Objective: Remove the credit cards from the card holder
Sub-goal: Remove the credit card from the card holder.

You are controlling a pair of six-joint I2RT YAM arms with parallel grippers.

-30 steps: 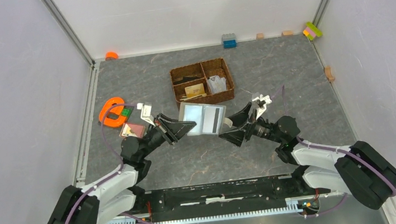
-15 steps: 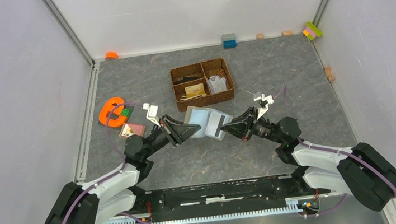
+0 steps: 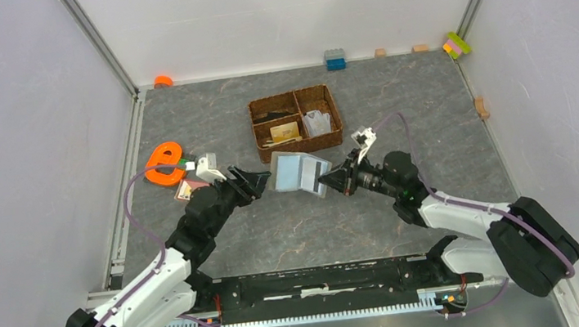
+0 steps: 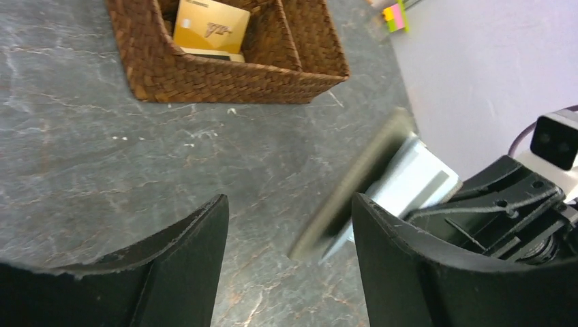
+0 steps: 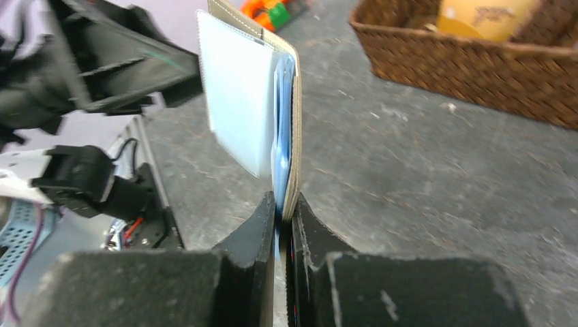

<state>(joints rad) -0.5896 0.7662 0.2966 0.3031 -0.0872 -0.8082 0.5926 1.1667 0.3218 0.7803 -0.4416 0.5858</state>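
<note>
The grey-olive card holder (image 3: 297,173) hangs above the table at mid-scene, partly folded, its light-blue inside faces (image 5: 238,102) showing. My right gripper (image 3: 324,182) is shut on its lower right edge, the jaws pinching the cover (image 5: 285,211). My left gripper (image 3: 259,181) stands open just left of the holder, apart from it, with only the floor between its fingers (image 4: 290,235). The holder's olive edge (image 4: 368,174) lies blurred beyond the right finger. One orange-tan credit card (image 3: 285,131) lies in the basket's near left compartment (image 4: 211,27). A white card with a dark stripe shows inside the holder, on the right.
The brown woven divided basket (image 3: 333,138) stands just behind the holder. An orange ring-shaped toy (image 3: 161,163) and a pinkish flat piece (image 3: 186,192) lie left of the left arm. Small blocks line the back wall (image 3: 334,60) and the right wall.
My right gripper has shut on the holder's right edge. My left gripper has let go, opened and drawn back to the left. The holder has folded partway.
</note>
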